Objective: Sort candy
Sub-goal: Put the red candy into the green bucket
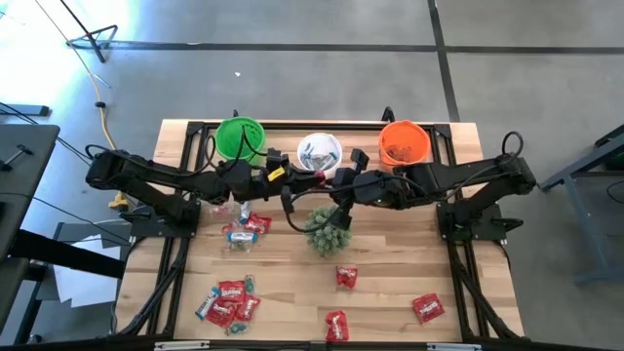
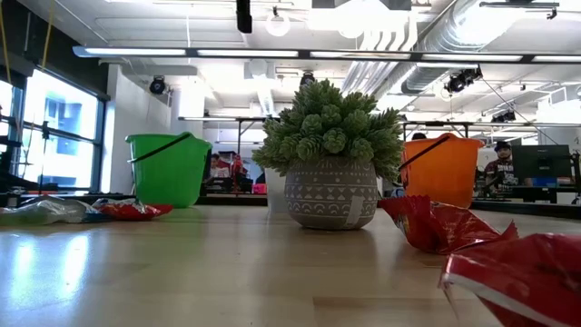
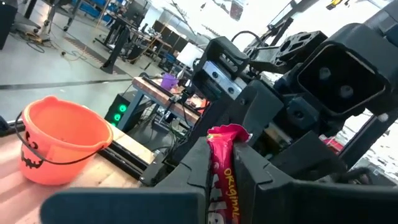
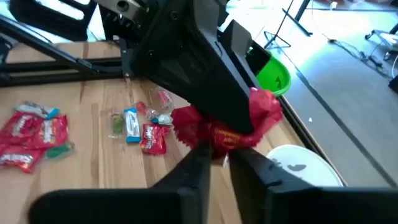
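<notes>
Three buckets stand in a row along the far edge of the table: one green bucket (image 1: 239, 137) at the left, one white bucket (image 1: 319, 152) in the middle, one orange bucket (image 1: 404, 142) at the right. One spiky green plant (image 1: 329, 230) sits near the centre. On the right half lie three separate red candies (image 1: 428, 308). At the near left a cluster of candies (image 1: 227, 302) overlaps too much to count, as does the smaller group (image 1: 244, 228) farther back.
</notes>
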